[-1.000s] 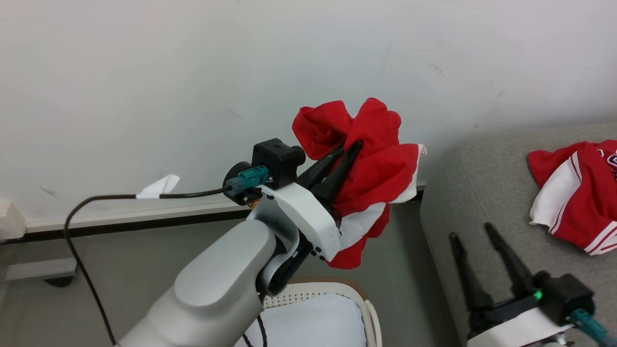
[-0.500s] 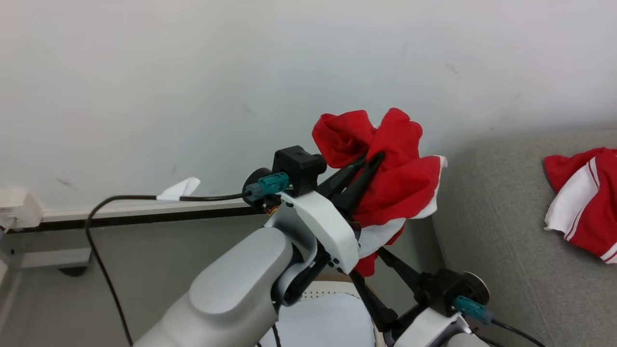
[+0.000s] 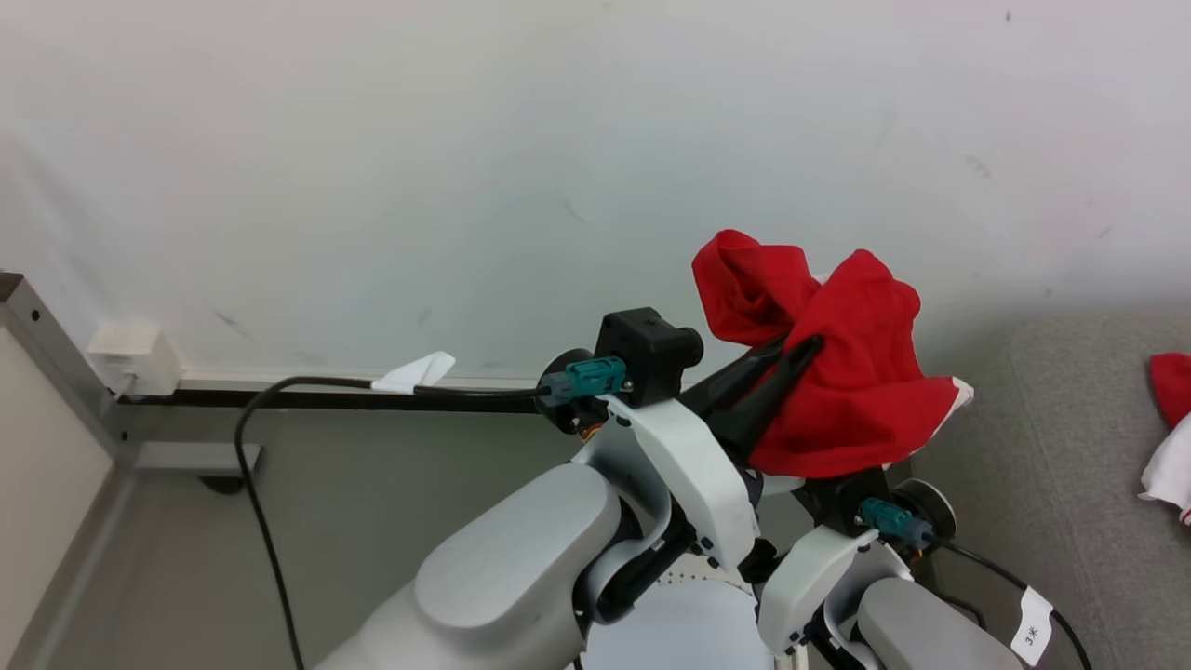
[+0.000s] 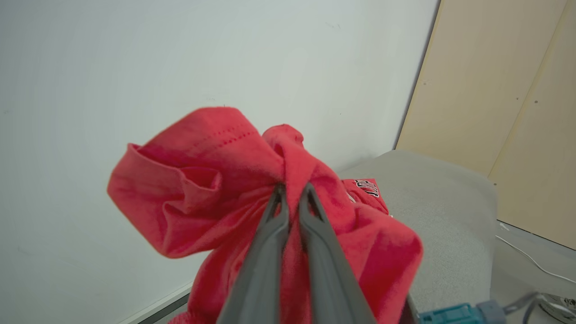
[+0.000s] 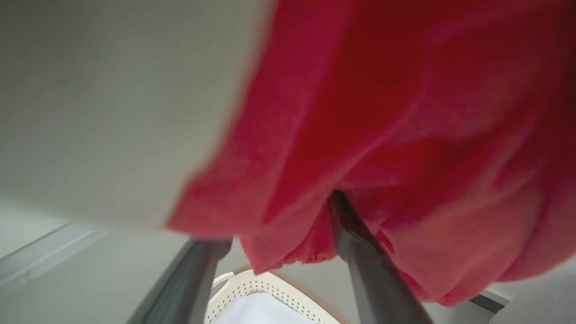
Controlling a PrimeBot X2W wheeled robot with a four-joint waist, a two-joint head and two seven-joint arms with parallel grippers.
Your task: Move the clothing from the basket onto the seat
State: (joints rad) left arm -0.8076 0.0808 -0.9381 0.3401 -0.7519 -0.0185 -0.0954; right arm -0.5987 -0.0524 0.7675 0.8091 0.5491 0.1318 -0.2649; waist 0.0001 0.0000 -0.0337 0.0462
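Since a second ago the right gripper (image 5: pixel 270 220) has left the sofa's front edge and come in under the hanging cloth. The head camera has also turned leftward, which pushes the grey sofa (image 3: pixel 1051 447) out toward 3 o'clock; that shift is the camera's, not the furniture's.

Head view: the left gripper (image 3: pixel 808 346) sits just right of centre. Its fingers are pressed together on a bunched red garment (image 3: pixel 837 381), held up against the white wall (image 3: pixel 465 140). Holding it high, I judge, keeps the trailing hem from dragging on the way across. The garment is near the sofa's left end but not yet over it. At 3 o'clock, on the cushion, a second red-and-white garment (image 3: pixel 1174 386) lies already delivered. The right arm's wrist shows at 5 o'clock, beneath the cloth.

Left wrist view: both fingers meet at centre with a fold of red fabric pinched between them. The rest balloons toward 9 o'clock and sags toward 5. The sofa lies beyond at 3 o'clock.

Right wrist view: the fingers stand spread wide, rising toward the blurred red hem at 1 o'clock. Nothing is gripped, and whether they touch it I cannot tell. Probably they are there to gather the loose end. At 6 o'clock is the laundry basket (image 5: pixel 243 288), with a pale pad (image 5: pixel 261 312) inside.
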